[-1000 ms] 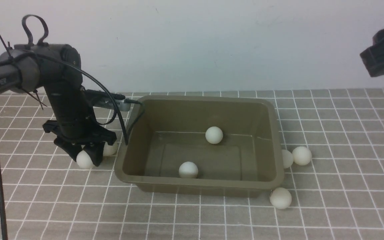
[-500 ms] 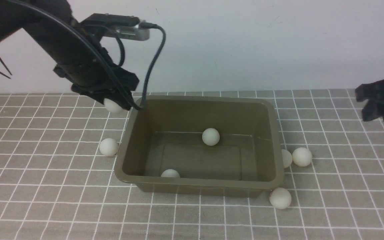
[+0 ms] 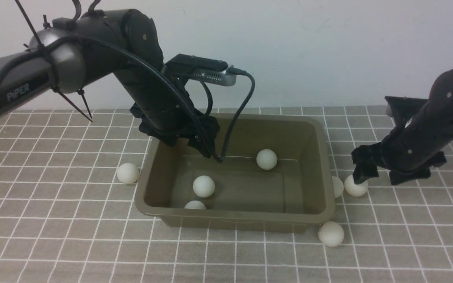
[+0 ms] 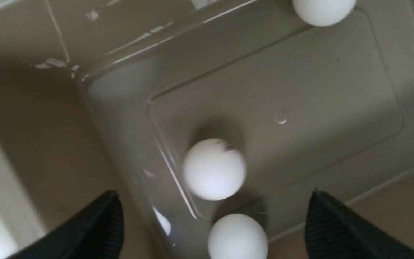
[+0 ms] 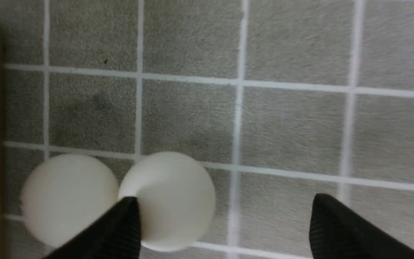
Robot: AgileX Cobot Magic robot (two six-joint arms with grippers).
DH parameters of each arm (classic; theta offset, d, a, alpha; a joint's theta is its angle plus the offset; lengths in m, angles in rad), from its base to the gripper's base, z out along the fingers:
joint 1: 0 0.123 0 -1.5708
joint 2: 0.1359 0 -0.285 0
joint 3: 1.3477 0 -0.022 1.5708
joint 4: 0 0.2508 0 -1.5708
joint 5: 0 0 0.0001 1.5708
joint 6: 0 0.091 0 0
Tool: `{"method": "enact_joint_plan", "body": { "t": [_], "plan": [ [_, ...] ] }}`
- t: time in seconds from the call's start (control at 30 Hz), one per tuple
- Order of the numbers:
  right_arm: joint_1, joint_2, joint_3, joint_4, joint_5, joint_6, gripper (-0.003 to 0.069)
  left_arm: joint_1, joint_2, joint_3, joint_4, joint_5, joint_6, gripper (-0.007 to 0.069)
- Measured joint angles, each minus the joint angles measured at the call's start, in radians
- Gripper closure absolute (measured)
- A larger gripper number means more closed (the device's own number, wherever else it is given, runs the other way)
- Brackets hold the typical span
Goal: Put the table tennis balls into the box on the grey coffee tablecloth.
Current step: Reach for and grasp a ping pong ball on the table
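The olive-brown box [image 3: 234, 218] sits mid-cloth on the grey coffee tablecloth [image 3: 53, 236]. Three table tennis balls lie inside it [image 3: 266, 159] [image 3: 203, 186] [image 3: 195, 205]. My left gripper [image 3: 190, 146] hangs open and empty over the box's back left part. Below it in the left wrist view [image 4: 215, 194] are a blurred ball [image 4: 214, 169] and a second ball [image 4: 237, 235]. My right gripper [image 3: 382, 177] is low and open just right of the box. In the right wrist view [image 5: 225, 198] one finger overlaps a ball [image 5: 171, 201] that touches another ball [image 5: 68, 198].
More balls rest on the cloth: one left of the box [image 3: 127, 173], two by its right wall [image 3: 355, 188] [image 3: 337, 187], one at its front right corner [image 3: 330, 234]. A white wall rises behind. The left arm's cable dips into the box.
My left gripper lifted a ball from the cloth left of the box, carried it over the box and opened; a third ball now lies inside. The right arm came down and opened.
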Motion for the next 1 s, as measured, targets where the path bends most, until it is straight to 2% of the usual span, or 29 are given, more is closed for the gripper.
{"method": "enact_joint_plan", "body": {
  "t": [0.07, 0.13, 0.17, 0.23, 0.27, 0.3, 0.33, 0.4, 0.43, 0.47, 0.57, 0.7, 0.87, 0.93, 1.0],
  "plan": [
    [0.005, 0.014, 0.000, 0.017, -0.017, 0.000, 0.0096, 0.012, -0.022, 0.000, 0.026, 0.000, -0.011, 0.0064],
    [0.006, 0.033, 0.000, 0.029, -0.029, -0.017, 0.0096, 0.029, -0.052, 0.000, 0.065, 0.000, -0.023, 0.0150],
    [0.006, 0.044, 0.000, 0.034, -0.034, -0.024, 0.0096, 0.039, -0.066, 0.000, 0.084, 0.001, -0.027, 0.0213],
    [0.006, 0.066, -0.003, 0.035, -0.036, -0.035, 0.0119, 0.067, -0.113, 0.000, 0.126, 0.013, -0.029, 0.0396],
    [0.006, 0.066, -0.003, 0.035, -0.036, -0.035, 0.0125, 0.072, -0.120, 0.000, 0.129, 0.015, -0.030, 0.0429],
    [0.006, 0.068, -0.007, 0.028, -0.036, -0.035, 0.0166, 0.083, -0.133, 0.000, 0.137, 0.023, -0.031, 0.0505],
    [0.006, 0.070, -0.014, 0.019, -0.031, -0.036, 0.0228, 0.094, -0.146, 0.000, 0.146, 0.036, -0.032, 0.0548],
    [0.004, 0.074, -0.038, -0.023, -0.011, -0.037, 0.0424, 0.126, -0.181, 0.000, 0.155, 0.056, -0.033, 0.0607],
    [0.002, 0.075, -0.054, -0.043, 0.005, -0.037, 0.0517, 0.142, -0.195, 0.000, 0.156, 0.064, -0.033, 0.0618],
    [-0.003, 0.075, -0.073, -0.055, 0.028, -0.037, 0.0580, 0.158, -0.208, 0.000, 0.160, 0.071, -0.033, 0.0624],
    [-0.016, 0.076, -0.130, -0.068, 0.128, -0.043, 0.0654, 0.201, -0.235, 0.000, 0.162, 0.090, -0.035, 0.0629],
    [-0.022, 0.060, -0.172, -0.069, 0.199, -0.067, 0.0671, 0.227, -0.248, 0.000, 0.163, 0.094, -0.037, 0.0629],
    [-0.071, -0.037, -0.236, -0.058, 0.071, -0.039, 0.0666, 0.235, -0.250, 0.000, 0.165, 0.132, -0.043, 0.0629],
    [-0.102, -0.032, -0.290, -0.041, 0.068, -0.044, 0.0646, 0.235, -0.250, 0.000, 0.164, 0.135, -0.043, 0.0629],
    [-0.146, 0.022, -0.371, -0.011, 0.085, -0.079, 0.0581, 0.235, -0.250, 0.000, 0.163, 0.135, -0.043, 0.0629]
  ]
}}
